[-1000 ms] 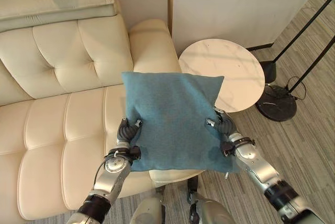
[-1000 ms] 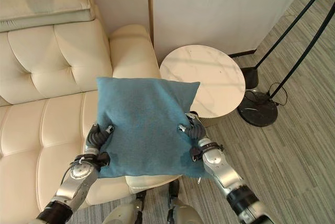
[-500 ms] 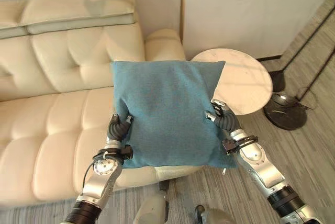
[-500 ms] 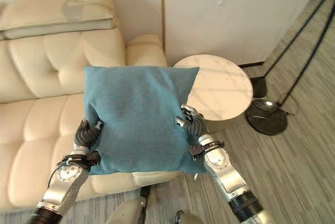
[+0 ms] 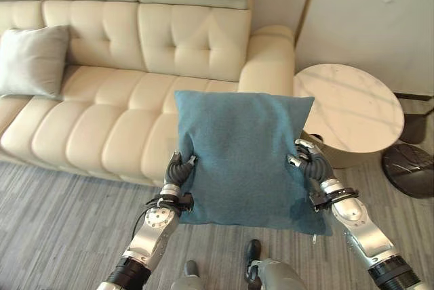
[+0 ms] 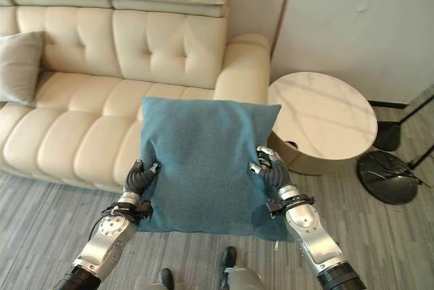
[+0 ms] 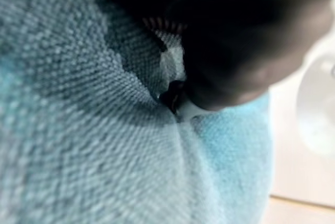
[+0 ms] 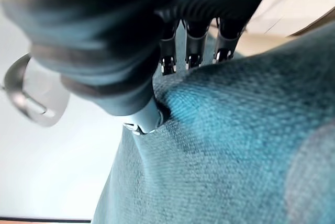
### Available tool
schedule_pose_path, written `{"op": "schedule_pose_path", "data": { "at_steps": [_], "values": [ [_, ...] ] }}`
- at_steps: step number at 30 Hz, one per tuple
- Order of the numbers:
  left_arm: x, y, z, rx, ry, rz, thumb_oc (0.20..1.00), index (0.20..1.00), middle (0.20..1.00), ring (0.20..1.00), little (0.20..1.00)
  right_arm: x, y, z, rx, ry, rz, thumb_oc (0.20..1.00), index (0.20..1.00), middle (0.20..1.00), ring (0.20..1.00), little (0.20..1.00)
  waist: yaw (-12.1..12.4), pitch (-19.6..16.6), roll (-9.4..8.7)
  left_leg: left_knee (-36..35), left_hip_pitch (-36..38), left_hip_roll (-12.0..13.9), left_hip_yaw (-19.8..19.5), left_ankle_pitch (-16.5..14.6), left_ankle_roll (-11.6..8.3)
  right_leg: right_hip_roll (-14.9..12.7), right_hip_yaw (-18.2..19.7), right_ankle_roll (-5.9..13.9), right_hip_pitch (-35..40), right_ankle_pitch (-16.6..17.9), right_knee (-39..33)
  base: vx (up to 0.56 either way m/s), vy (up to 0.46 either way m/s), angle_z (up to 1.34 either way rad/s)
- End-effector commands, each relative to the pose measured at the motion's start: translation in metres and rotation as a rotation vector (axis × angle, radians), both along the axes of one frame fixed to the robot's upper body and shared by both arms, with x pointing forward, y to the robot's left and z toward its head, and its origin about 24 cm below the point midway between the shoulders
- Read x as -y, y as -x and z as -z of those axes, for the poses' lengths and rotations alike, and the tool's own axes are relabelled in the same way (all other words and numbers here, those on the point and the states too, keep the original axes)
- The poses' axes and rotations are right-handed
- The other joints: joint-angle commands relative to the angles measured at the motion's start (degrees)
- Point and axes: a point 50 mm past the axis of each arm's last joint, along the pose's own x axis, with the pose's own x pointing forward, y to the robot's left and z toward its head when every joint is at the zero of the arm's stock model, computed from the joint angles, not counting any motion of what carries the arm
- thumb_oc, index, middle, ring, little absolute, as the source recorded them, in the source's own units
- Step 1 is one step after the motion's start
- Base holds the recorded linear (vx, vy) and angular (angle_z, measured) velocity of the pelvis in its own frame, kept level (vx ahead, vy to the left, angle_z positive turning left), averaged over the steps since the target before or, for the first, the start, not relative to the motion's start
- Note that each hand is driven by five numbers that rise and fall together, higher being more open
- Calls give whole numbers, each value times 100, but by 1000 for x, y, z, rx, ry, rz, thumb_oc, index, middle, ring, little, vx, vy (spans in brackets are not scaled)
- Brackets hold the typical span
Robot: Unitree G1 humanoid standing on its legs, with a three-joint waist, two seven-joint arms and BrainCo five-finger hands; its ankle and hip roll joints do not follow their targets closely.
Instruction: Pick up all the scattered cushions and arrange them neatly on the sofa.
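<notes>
Blue cushion (image 5: 244, 158) was centre frame in the left eye view, held up flat in the air in front of the sofa (image 5: 135, 53), its top edge overlapping the seat front and the sofa's right armrest. It touched nothing but the hands.

Handling, judged: soft, light, limp cloth with a grippy weave. It dented where the thumbs dug in, as the right wrist view showed (image 8: 220, 145). Not fragile, unlikely to slip. Best held at the two side edges, mid to lower height, as it was there; a one-sided hold would probably let it flop.

Left hand (image 5: 178, 169) was at the cushion's left edge, lower centre-left of frame, thumb pinching the front face and fingers curled behind: grasping the cushion. Forearm rose from the bottom left, wrist bent upward.

Right hand (image 5: 310, 167) was at the cushion's right edge, centre-right, thumb on the front and fingers wrapped behind, clamped on the cushion. Forearm came from the bottom right corner. Both hands were level, palms facing each other with the cushion between.

Grey cushion (image 5: 32, 59) leaned on the sofa back at upper left, well apart. Round table (image 5: 346, 110) stood at right, just beside the armrest; lamp base (image 5: 410, 168) was at the far right edge.
</notes>
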Motion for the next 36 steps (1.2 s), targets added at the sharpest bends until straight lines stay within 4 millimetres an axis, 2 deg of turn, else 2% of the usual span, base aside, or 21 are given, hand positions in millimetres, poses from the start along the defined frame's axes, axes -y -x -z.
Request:
{"op": "schedule_pose_path", "data": {
  "at_steps": [1,8,13,14,15,16,19,20,21,24,26,27,28,29,30,31,33,34,35,36],
  "values": [
    [29,-4,-48,245,61,197,200,200,200,200,200,-64,8,-33,180,-152,-274,200,200,200,200,200,94,-364,-440,373,-424,-327,-197,-192,73,-148,416,564,810,-502,-505,48,124,54],
    [18,-1,-50,252,33,179,200,200,200,200,200,-82,5,-36,177,-164,-347,200,200,200,200,200,295,-343,-589,681,-570,-593,-263,-463,314,-428,614,761,723,-394,-303,36,207,0],
    [15,-5,-57,283,6,175,200,200,200,200,200,-93,1,-41,193,-166,-380,200,200,200,200,200,374,-207,-546,815,-579,-804,-290,-639,548,-798,729,891,268,-252,817,37,252,-12],
    [15,-7,-57,283,-7,173,200,200,200,200,200,-93,1,-40,190,-173,-374,200,200,200,200,200,329,-140,-521,865,-520,-881,-386,-707,580,-690,934,866,102,-272,1179,151,252,21],
    [16,-6,-56,281,-2,181,200,200,200,200,200,-92,1,-38,179,-173,-377,200,200,200,200,200,291,-145,-495,817,-439,-971,-503,-701,604,-460,1161,823,-65,-313,1096,264,224,32],
    [14,-5,-55,277,-7,180,200,200,200,200,200,-93,1,-40,182,-174,-386,200,200,200,200,200,262,-139,-467,719,-327,-1015,-558,-726,625,-326,1167,775,-319,-272,914,248,121,41],
    [18,-7,-55,278,-3,187,200,200,200,200,200,-91,-1,-40,184,-180,-381,200,200,200,200,200,154,-43,-477,699,-152,-1158,-760,-801,637,-97,1252,804,-731,-106,657,164,42,33],
    [18,-7,-55,278,-2,187,200,200,200,200,200,-91,-1,-41,184,-179,-381,200,200,200,200,200,145,-31,-463,706,-139,-1148,-772,-816,635,-90,1237,803,-710,-114,655,215,23,51],
    [21,-9,-55,280,0,191,200,200,200,200,200,-88,-2,-41,182,-181,-375,200,200,200,200,200,66,36,-482,741,5,-1269,-908,-931,633,33,1249,857,-932,31,377,240,16,49],
    [22,-10,-54,279,-2,189,200,200,200,200,200,-86,-2,-37,168,-185,-375,200,200,200,200,200,3,30,-519,735,225,-1366,-1008,-1065,598,34,856,866,-1070,150,140,293,-39,30],
    [23,-6,-51,265,9,206,200,200,200,200,200,-81,2,-35,157,-198,-367,200,200,200,200,200,6,-62,-558,762,366,-1420,-1073,-1156,561,5,778,798,-866,133,14,304,-89,27],
    [24,-5,-49,255,13,212,200,200,200,200,200,-79,4,-32,145,-199,-364,200,200,200,200,200,-16,-113,-524,780,436,-1381,-1123,-1145,523,56,852,734,-786,121,22,402,-150,49],
    [27,-4,-45,240,22,220,200,200,200,200,200,-72,5,-29,138,-184,-337,200,200,200,200,200,-76,-236,-462,938,470,-1287,-1140,-1057,361,99,883,662,-649,131,-23,308,-121,77],
    [27,-4,-45,239,23,220,200,200,200,200,200,-72,5,-29,138,-184,-337,200,200,200,200,200,-82,-238,-456,945,468,-1281,-1148,-1063,358,102,873,660,-643,132,-30,383,-164,93],
    [30,-3,-44,234,15,243,200,200,200,200,200,-65,7,-27,131,-181,-320,200,200,200,200,200,-173,-317,-389,1356,402,-1115,-1047,-769,121,177,869,579,-425,85,-98,181,-78,76],
    [30,-3,-44,234,16,243,200,200,200,200,200,-64,7,-27,131,-180,-320,200,200,200,200,200,-176,-318,-382,1375,393,-1109,-1051,-780,117,181,862,576,-422,86,-102,248,-116,44],
    [31,-5,-44,231,20,240,200,200,200,200,200,-57,7,-28,138,-173,-297,200,200,200,200,200,-240,-335,-352,2145,152,-903,-821,-376,-85,278,940,418,-138,-93,-183,180,-85,14],
    [31,-5,-44,231,20,240,200,200,200,200,200,-56,7,-28,138,-173,-297,200,200,200,200,200,-234,-330,-348,2159,151,-897,-817,-385,-88,285,944,415,-134,-93,-184,214,-72,-21],
    [33,-6,-43,221,28,245,200,200,200,200,200,-54,8,-26,125,-163,-290,200,200,200,200,200,-217,-299,-374,2267,-108,-737,-637,-417,-12,272,1078,373,32,-255,-179,209,-6,-33],
    [34,-5,-42,217,19,254,200,200,200,200,200,-51,7,-27,131,-147,-282,200,200,200,200,200,-182,-305,-414,1968,-327,-695,-605,-667,137,219,1223,409,140,-345,-199,274,13,-16]
  ]
}}
